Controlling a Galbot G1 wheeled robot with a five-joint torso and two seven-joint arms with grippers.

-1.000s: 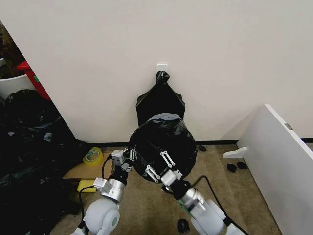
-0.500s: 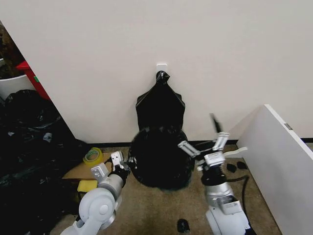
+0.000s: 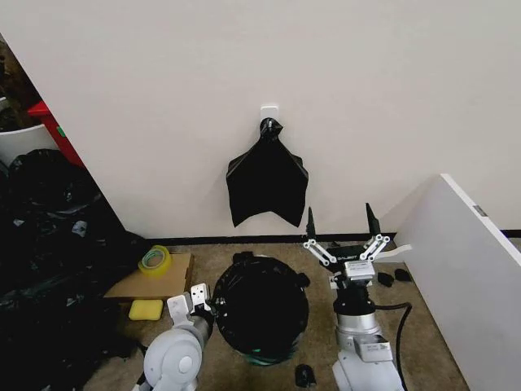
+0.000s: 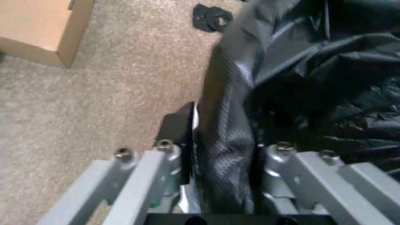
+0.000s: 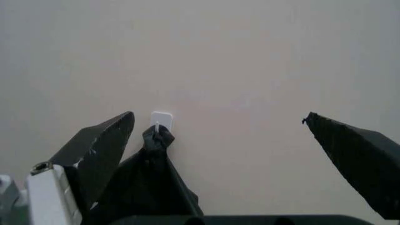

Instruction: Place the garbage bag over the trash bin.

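Garbage bag: the black garbage bag (image 3: 260, 305) sits draped over my trash bin (image 3: 262, 357) on the carpet in front of me, its mouth facing up and spread round over the rim; just a sliver of the bin's wall peeks out low at the near side.
Bag and my left gripper: my left gripper (image 3: 203, 300) is at the bag's left edge, touching it. In my left wrist view a fold of the bag (image 4: 228, 140) runs straight between my fingers (image 4: 181, 136), which are opening to let go of the plastic.
Left arm: low and bent, wrist close beside the bin, gripper reaching toward the rim.
Bag and my right gripper: my right gripper (image 3: 342, 226) is apart from the bag, up and to its right, holding nothing.
Right arm: upright, gripper pointing up toward the wall, fingers (image 5: 103, 150) spread wide apart.
Behind: a flat black bag bundle (image 3: 267, 183) hangs from a white hook (image 3: 269, 110) on the wall.
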